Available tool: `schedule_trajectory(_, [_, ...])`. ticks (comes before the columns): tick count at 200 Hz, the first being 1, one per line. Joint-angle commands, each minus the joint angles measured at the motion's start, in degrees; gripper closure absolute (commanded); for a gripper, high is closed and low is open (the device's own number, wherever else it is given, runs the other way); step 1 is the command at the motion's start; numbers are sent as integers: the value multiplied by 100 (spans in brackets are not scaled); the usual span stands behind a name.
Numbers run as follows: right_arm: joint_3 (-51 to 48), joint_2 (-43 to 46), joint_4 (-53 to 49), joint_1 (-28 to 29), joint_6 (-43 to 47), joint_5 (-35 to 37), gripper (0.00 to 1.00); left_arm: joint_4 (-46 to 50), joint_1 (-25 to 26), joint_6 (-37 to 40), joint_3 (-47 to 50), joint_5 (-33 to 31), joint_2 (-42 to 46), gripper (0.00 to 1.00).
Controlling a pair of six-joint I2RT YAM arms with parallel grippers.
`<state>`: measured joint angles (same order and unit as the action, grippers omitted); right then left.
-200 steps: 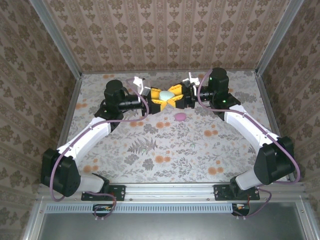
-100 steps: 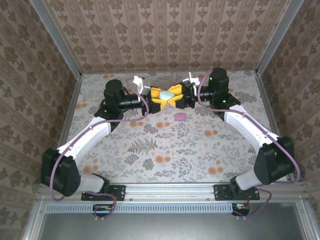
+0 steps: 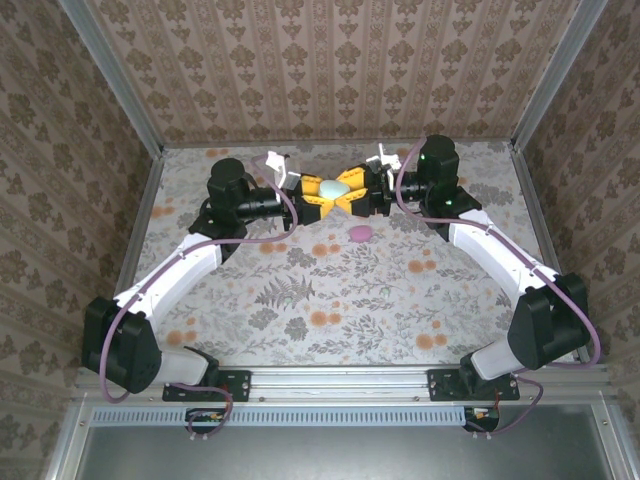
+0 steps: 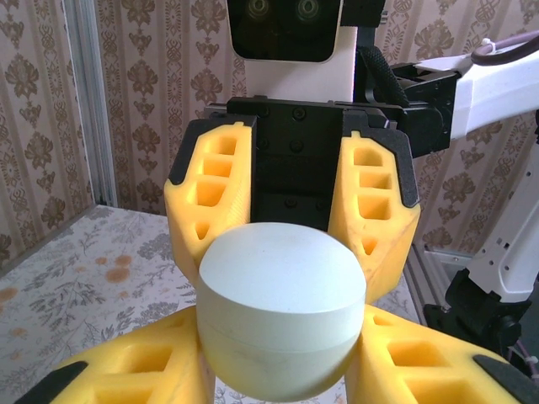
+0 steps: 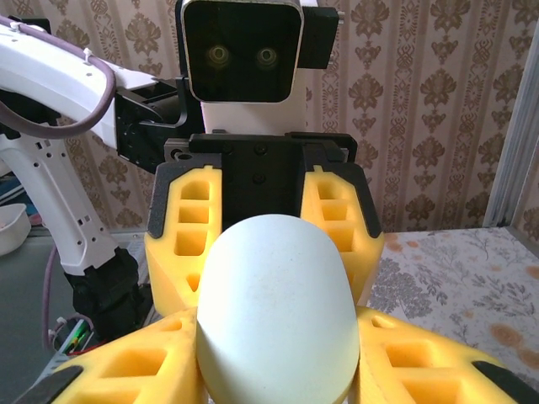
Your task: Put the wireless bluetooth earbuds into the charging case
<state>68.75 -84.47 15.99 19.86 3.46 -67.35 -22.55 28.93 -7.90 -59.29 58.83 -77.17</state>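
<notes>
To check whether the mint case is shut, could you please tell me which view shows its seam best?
The left wrist view: the mint case sits close, its seam running plainly across it. The right wrist view shows a smooth rounded end; the top external view, a tiny pale oval.

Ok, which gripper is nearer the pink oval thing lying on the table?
Right. The right gripper holds the mint case just behind and slightly left of the pink oval thing. The left gripper grips the same case from the other side, further left.
</notes>
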Motion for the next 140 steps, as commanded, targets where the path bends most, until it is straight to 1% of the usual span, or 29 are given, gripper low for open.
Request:
schedule_trajectory(1, [32,113,-460,61,373,-2,59,-163,78,-3,-189,155,-18,65])
schedule_trajectory(36, [68,91,-701,62,506,47,60,-171,99,-14,-207,149,-35,67])
schedule_trajectory(90, [-17,229,-790,9,550,308,49,-147,87,42,-155,26,26,67])
schedule_trajectory(140, [-84,341,-819,-58,559,396,47,-62,79,111,-153,32,53,67])
